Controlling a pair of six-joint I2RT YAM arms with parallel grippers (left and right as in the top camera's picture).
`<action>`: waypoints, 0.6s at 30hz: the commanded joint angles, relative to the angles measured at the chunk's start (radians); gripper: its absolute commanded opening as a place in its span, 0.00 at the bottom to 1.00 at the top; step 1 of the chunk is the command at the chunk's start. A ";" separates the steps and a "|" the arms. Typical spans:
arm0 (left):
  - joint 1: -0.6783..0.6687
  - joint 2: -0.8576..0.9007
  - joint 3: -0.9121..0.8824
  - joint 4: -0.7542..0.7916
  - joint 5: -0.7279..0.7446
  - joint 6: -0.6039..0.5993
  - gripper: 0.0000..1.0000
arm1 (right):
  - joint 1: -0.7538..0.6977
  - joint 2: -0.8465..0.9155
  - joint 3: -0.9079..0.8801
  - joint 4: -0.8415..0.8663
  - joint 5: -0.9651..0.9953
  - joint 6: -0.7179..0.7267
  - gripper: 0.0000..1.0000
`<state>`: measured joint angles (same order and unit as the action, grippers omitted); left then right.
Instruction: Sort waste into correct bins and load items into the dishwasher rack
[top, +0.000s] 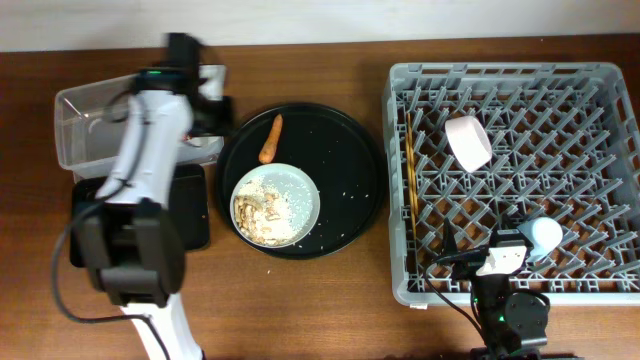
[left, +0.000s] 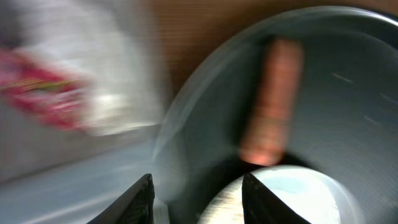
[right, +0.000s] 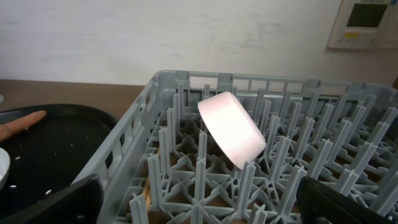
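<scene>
The carrot piece (top: 270, 139) lies on the round black tray (top: 350, 160), behind the whitish plate (top: 277, 205) that holds beige scraps (top: 258, 212). My left gripper (top: 221, 110) is open and empty at the tray's left rim, next to the clear tub (top: 75, 130). The left wrist view is blurred: open jaws (left: 199, 199), carrot (left: 272, 102), plate (left: 298, 193), and the red wrapper (left: 37, 87) beside a white blur. The grey rack (top: 400, 120) holds the white bowl (top: 468, 142), chopsticks (top: 410, 160) and light-blue cup (top: 546, 234). My right gripper (right: 199, 208) is open and empty over the rack, facing the bowl (right: 231, 130).
The shallow black tray (top: 192, 212) lies under my left arm, in front of the tub. The round tray (right: 56, 143) and carrot (right: 22, 123) show left of the rack wall (right: 124, 143) in the right wrist view. Rice grains are scattered on the round tray.
</scene>
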<state>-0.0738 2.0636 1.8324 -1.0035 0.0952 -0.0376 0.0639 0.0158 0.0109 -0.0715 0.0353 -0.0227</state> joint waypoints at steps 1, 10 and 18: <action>-0.190 0.013 -0.042 0.036 -0.140 0.062 0.45 | -0.007 -0.007 -0.005 -0.007 0.002 0.004 0.98; -0.206 0.196 -0.069 0.243 -0.200 0.027 0.45 | -0.007 -0.007 -0.005 -0.008 0.002 0.004 0.98; -0.188 0.163 0.019 0.184 -0.198 0.030 0.20 | -0.007 -0.007 -0.005 -0.008 0.002 0.004 0.98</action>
<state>-0.2752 2.2726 1.7794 -0.7906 -0.0967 -0.0036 0.0639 0.0158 0.0109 -0.0715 0.0357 -0.0231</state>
